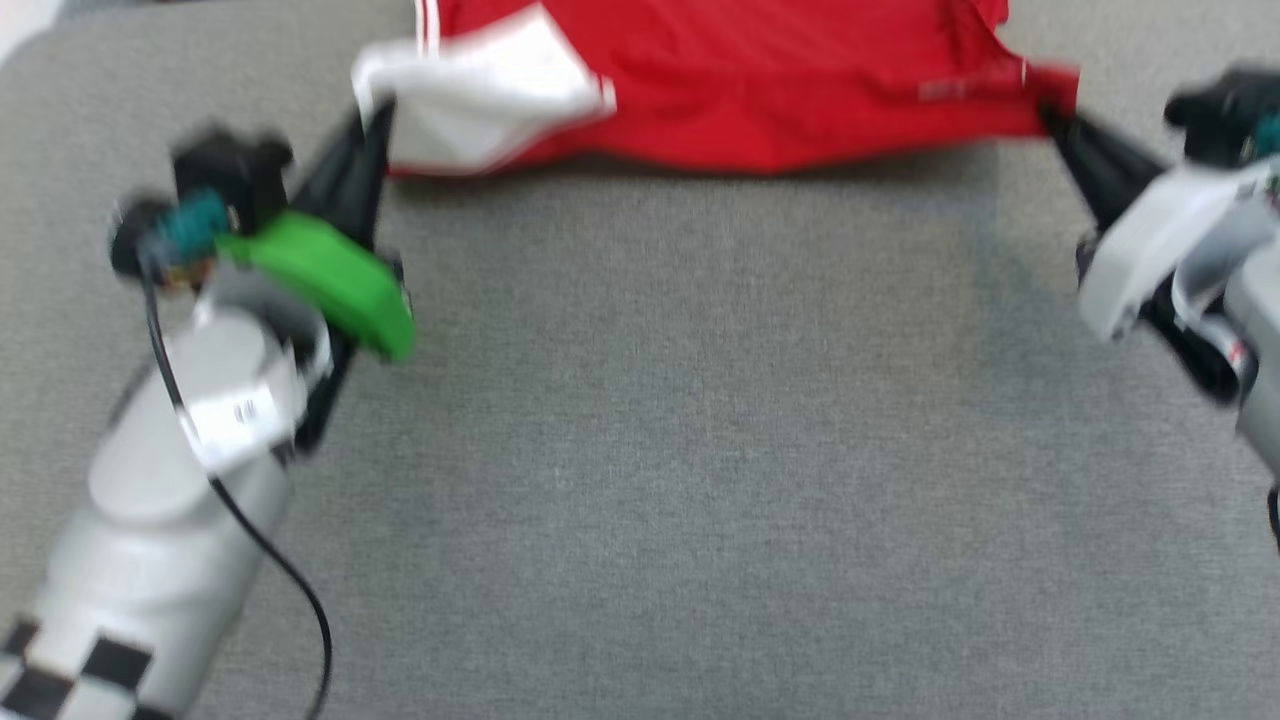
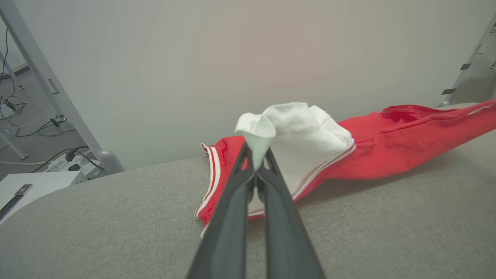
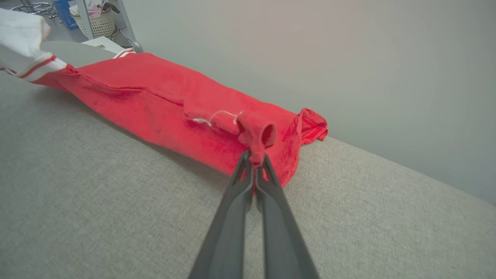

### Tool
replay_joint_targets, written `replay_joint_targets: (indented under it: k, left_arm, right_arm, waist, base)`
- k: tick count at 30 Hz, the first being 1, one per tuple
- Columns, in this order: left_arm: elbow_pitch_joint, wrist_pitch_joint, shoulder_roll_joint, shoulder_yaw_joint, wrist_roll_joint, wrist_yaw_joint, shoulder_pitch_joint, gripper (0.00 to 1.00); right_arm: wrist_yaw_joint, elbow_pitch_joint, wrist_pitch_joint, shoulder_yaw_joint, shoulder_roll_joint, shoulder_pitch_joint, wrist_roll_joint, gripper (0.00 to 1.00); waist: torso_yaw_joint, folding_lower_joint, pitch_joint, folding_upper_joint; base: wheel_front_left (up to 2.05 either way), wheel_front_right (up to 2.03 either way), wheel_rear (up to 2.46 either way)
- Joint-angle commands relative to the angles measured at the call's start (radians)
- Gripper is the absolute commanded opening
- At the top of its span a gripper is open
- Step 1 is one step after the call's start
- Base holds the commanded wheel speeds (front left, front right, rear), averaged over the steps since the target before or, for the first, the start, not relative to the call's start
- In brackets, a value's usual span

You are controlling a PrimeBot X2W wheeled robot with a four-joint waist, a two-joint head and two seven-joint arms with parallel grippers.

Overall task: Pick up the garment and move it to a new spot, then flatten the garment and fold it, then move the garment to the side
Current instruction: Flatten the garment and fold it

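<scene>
The garment (image 1: 760,90), red with white sleeves, is stretched along the far edge of the grey table (image 1: 640,450), its near edge raised a little. My left gripper (image 1: 375,125) is shut on the white sleeve; in the left wrist view the pinched sleeve cloth (image 2: 257,137) bulges above the left gripper (image 2: 256,162). At the other end, my right gripper (image 1: 1050,110) is shut on a red corner of the garment. The right wrist view has the right gripper (image 3: 254,161) pinching a red fold (image 3: 257,133), with the garment (image 3: 162,104) running away to the left.
The grey padded table fills the near and middle part of the head view. Beyond its far edge is a pale wall (image 2: 248,58). A metal frame leg (image 2: 50,89) and floor cables (image 2: 23,112) lie off the table's left end, and a basket (image 3: 95,21) stands in the background.
</scene>
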Motion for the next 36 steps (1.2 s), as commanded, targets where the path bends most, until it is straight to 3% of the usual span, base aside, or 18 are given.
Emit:
replay_joint_targets:
  k: [1, 4, 16, 29, 36]
  left_arm:
    - [-0.021, -0.009, 0.012, 0.004, -0.016, 0.012, 0.069, 0.00]
    - [-0.114, -0.011, 0.042, 0.013, -0.062, 0.056, 0.307, 0.00]
    - [-0.326, 0.023, 0.071, 0.001, -0.189, 0.165, 0.767, 0.00]
    - [-0.436, 0.131, 0.101, -0.076, -0.247, 0.195, 0.975, 0.00]
    - [-0.451, 0.101, 0.112, -0.071, -0.207, 0.190, 0.929, 0.00]
  right_arm:
    - [-0.001, -0.021, -0.005, 0.016, -0.015, 0.052, 0.016, 0.00]
    - [-0.001, -0.096, 0.003, 0.056, -0.078, 0.216, 0.060, 0.00]
    - [-0.001, -0.223, -0.002, 0.019, -0.184, 0.564, 0.123, 0.00]
    - [-0.001, -0.353, 0.046, -0.131, -0.244, 0.907, 0.154, 0.00]
    - [-0.001, -0.411, 0.096, -0.249, -0.223, 0.971, 0.101, 0.00]
  waist:
    - [0.019, 0.0001, -0.102, 0.0000]
    - [0.017, 0.0001, -0.168, 0.0000]
    - [0.026, 0.0001, -0.284, 0.0000]
    - [0.047, 0.0001, -0.335, 0.0000]
    - [0.047, 0.0001, -0.321, 0.0000]
  base:
    - [0.00, 0.00, 0.00]
    - [0.00, 0.00, 0.00]
    - [0.00, 0.00, 0.00]
    - [0.00, 0.00, 0.00]
    - [0.00, 0.00, 0.00]
